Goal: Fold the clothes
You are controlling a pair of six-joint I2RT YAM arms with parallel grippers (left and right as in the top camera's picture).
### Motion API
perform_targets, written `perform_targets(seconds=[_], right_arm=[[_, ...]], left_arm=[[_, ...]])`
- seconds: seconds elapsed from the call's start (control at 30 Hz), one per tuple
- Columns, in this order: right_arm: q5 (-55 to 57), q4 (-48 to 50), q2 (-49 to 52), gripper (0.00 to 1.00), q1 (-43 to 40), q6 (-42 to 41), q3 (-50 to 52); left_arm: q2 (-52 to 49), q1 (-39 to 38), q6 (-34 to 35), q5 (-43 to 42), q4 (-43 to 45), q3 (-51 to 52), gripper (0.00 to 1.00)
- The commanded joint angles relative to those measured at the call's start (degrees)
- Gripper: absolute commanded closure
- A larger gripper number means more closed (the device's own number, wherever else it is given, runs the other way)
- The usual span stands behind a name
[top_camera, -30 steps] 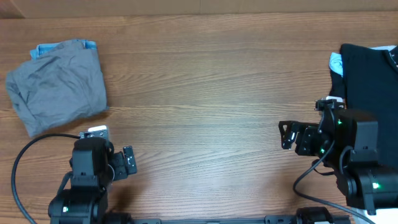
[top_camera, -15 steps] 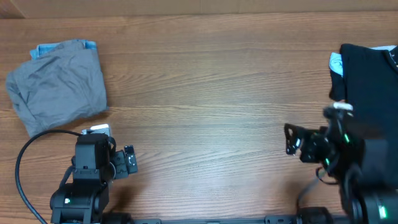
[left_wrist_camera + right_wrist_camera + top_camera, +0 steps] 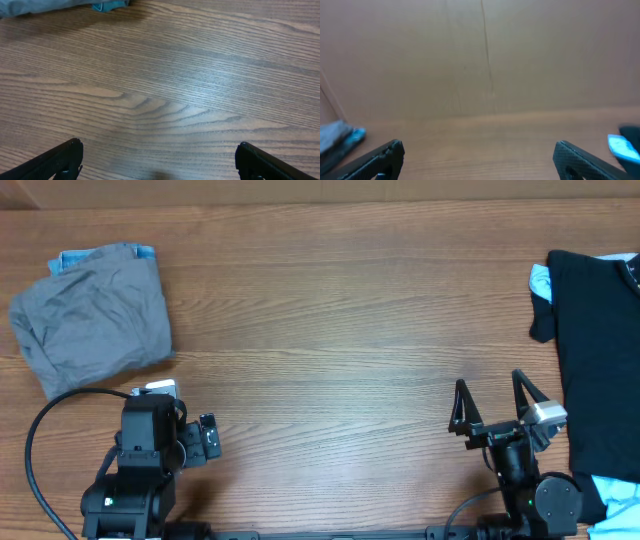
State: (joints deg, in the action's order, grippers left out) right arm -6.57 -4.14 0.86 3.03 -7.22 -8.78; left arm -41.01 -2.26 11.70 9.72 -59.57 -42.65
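Observation:
The grey shorts (image 3: pixel 92 315) lie folded in a compact bundle at the table's far left. A grey edge of them shows in the left wrist view (image 3: pixel 40 5) and far left in the right wrist view (image 3: pixel 332 134). My left gripper (image 3: pixel 205 438) is near the front left edge, below the shorts and apart from them. Its fingers are wide open and empty over bare wood (image 3: pixel 159 155). My right gripper (image 3: pixel 492 408) is at the front right, open and empty (image 3: pixel 479 152), pointing toward the far side.
A black shirt (image 3: pixel 600 340) covers the right edge, with light-blue cloth (image 3: pixel 540 280) peeking out beside it. A light-blue strip (image 3: pixel 75 258) shows under the shorts' far edge. A cardboard wall (image 3: pixel 485 60) backs the table.
My right gripper has turned almost in place and now points straight away. The left arm has hardly moved. The shorts have not moved.

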Motion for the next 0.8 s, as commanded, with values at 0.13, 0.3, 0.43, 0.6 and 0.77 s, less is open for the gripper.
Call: perform_targets(seconds=[0.13, 0.3, 0.43, 0.6, 0.77], right_arm=[[0.5, 0.2, -0.6, 0.0, 0.0, 0.8, 8.3], [0.5, -0.1, -0.5, 0.0, 0.0, 0.8, 8.3], [0.5, -0.1, -0.5, 0.0, 0.0, 0.8, 8.3], [0.5, -0.1, -0.5, 0.0, -0.1, 0.8, 8.3], [0.5, -0.1, -0.5, 0.0, 0.0, 0.8, 8.3]], left_arm=[[0.2, -0.2, 0.7, 0.8, 0.2, 0.2, 0.0], [0.2, -0.2, 0.7, 0.8, 0.2, 0.2, 0.0], [0.2, -0.2, 0.7, 0.8, 0.2, 0.2, 0.0], [0.2, -0.2, 0.7, 0.8, 0.2, 0.2, 0.0], [1.2, -0.1, 0.7, 0.8, 0.2, 0.3, 0.0]])
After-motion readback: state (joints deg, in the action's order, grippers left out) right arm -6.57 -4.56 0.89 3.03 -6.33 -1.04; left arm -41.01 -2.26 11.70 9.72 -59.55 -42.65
